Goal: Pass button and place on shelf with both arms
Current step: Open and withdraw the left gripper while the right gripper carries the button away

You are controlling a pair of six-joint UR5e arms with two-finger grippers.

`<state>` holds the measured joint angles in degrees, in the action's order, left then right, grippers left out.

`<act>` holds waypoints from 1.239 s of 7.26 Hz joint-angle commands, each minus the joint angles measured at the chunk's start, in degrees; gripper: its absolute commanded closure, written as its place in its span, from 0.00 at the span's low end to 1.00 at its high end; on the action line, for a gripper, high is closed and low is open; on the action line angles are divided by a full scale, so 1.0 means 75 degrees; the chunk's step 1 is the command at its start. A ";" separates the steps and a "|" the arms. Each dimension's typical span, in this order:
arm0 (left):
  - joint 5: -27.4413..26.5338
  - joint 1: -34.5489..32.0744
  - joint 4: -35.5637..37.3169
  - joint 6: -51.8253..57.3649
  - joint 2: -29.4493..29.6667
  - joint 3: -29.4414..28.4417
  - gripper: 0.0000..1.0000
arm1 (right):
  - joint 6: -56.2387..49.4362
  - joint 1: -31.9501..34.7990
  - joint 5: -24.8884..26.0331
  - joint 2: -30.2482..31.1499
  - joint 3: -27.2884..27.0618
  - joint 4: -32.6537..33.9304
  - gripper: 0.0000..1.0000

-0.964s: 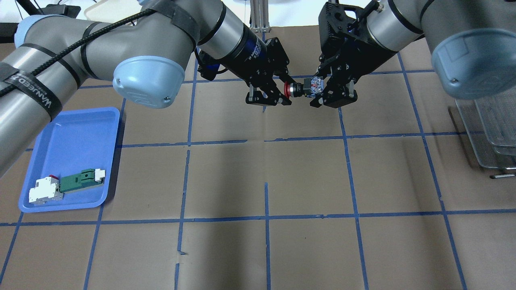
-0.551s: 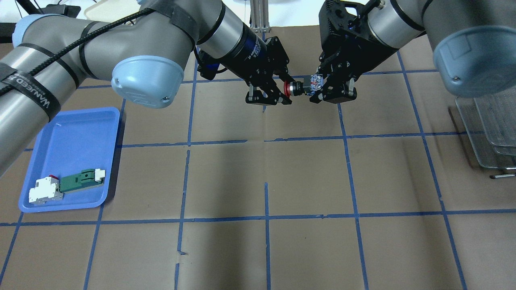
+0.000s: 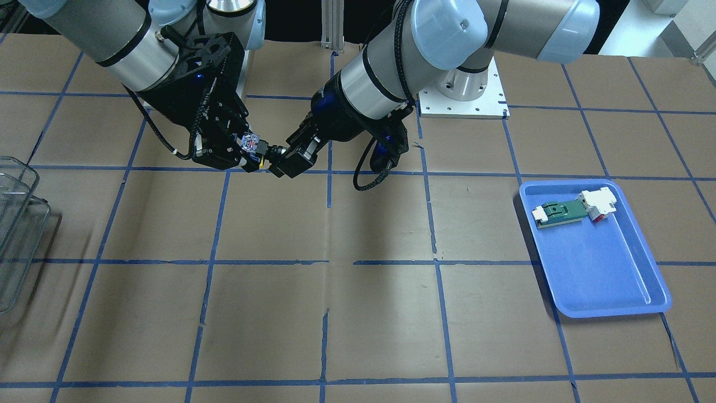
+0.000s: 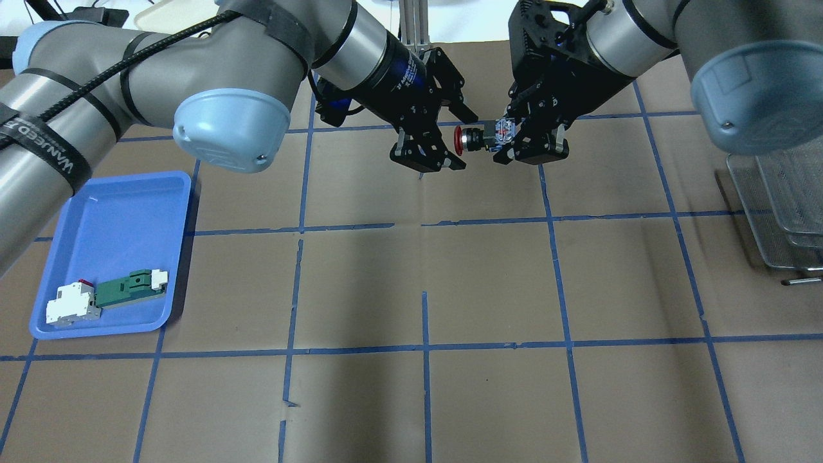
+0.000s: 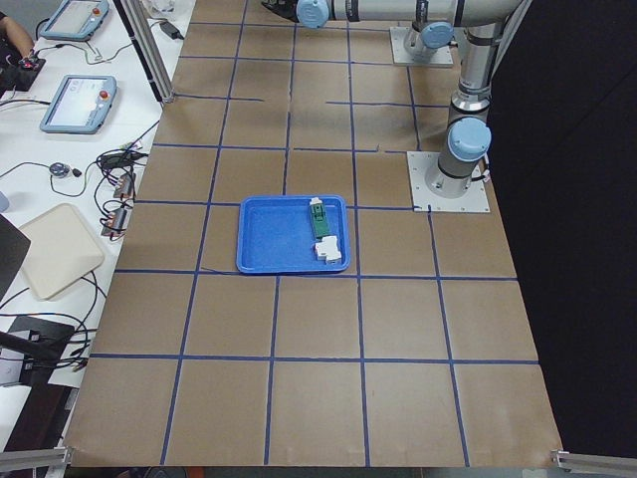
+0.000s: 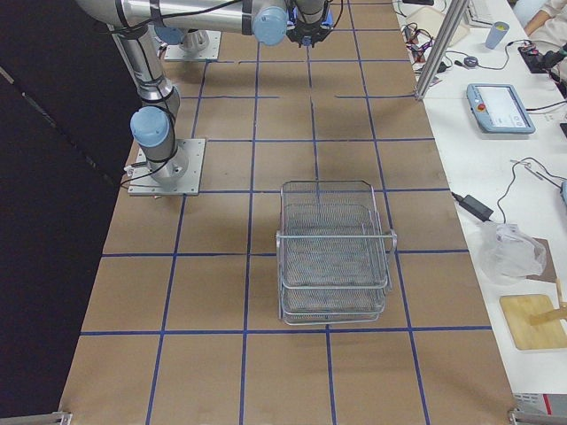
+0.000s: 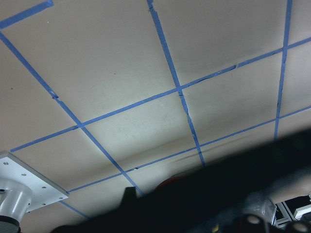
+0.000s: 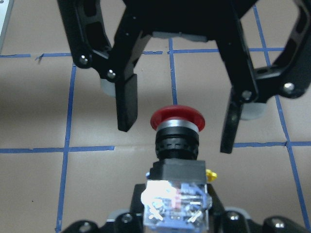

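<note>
One button [image 8: 176,131], red cap, black collar, glare-washed rear block, hangs midair clamped in my right gripper [image 4: 509,140], whose fingertips the wrist view cuts off; my left gripper [image 4: 463,141] gapes wide around the cap, not touching.

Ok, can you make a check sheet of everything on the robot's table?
Surface: brown paper table, blue tape grid.
Job's things: button held above the table; shelf at the robot's right end.
Clutter: blue tray with green-and-white component and white block.
Grippers: left gripper open around the red cap; right gripper shut on the button.
Cables: black cable along left arm.
Surroundings: teach pendant on white bench.
</note>
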<state>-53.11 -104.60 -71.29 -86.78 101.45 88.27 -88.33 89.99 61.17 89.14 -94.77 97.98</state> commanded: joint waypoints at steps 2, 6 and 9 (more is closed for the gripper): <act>-0.0300 0.0304 0.0002 0.0527 -0.0098 0.0031 0.15 | -0.0035 -0.0104 0.0151 -0.0060 -0.0032 0.0003 1.00; -0.2895 0.2132 -0.0782 0.5080 -0.0132 0.0206 0.08 | -0.1514 -0.2089 0.1555 -0.0352 -0.0115 -0.0114 1.00; -0.5284 0.3246 -0.1861 0.8557 -0.0774 -0.0004 0.00 | -0.4280 -0.4352 0.1979 -0.0995 0.0002 0.0037 1.00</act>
<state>-84.05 -82.76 -83.37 -34.50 98.05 88.56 -111.83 64.13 74.90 84.01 -95.19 97.63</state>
